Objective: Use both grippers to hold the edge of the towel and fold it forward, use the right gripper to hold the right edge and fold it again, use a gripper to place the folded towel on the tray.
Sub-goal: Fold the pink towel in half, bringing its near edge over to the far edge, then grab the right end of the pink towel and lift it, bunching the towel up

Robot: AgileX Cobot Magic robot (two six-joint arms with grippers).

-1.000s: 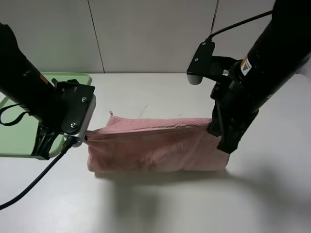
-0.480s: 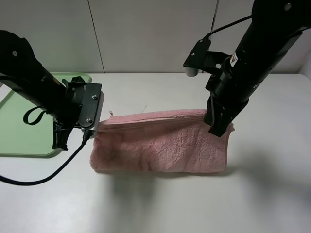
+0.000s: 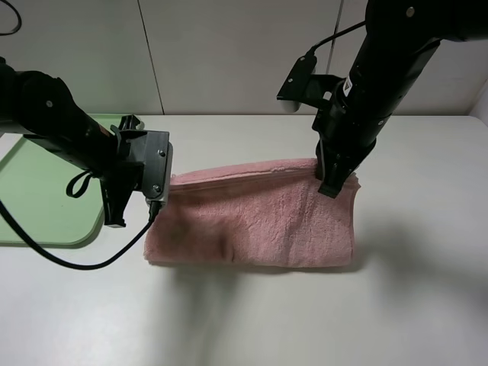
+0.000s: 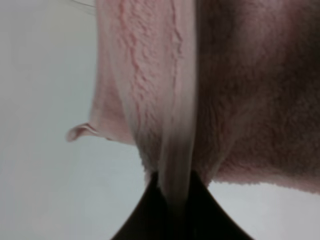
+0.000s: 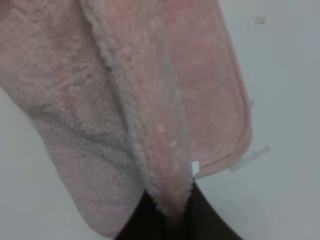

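Observation:
The pink towel lies doubled over in the middle of the white table, its upper layer held up along the far edge. My left gripper is shut on the towel's left end. In the left wrist view, the hem of the towel runs down into the closed left gripper, with the corner loop sticking out beside it. My right gripper is shut on the right end. The right wrist view shows the towel pinched in the right gripper, close to the white tag. The light-green tray sits at the left.
A black cable from the left arm loops over the table in front of the tray. A panelled wall stands behind the table. Small bits of tape mark the tabletop near the towel's right end.
Both grippers have carried the towel's held edge away from the front of the table toward the wall, and the upper layer now drapes over the lower one. Both grips have stayed shut.

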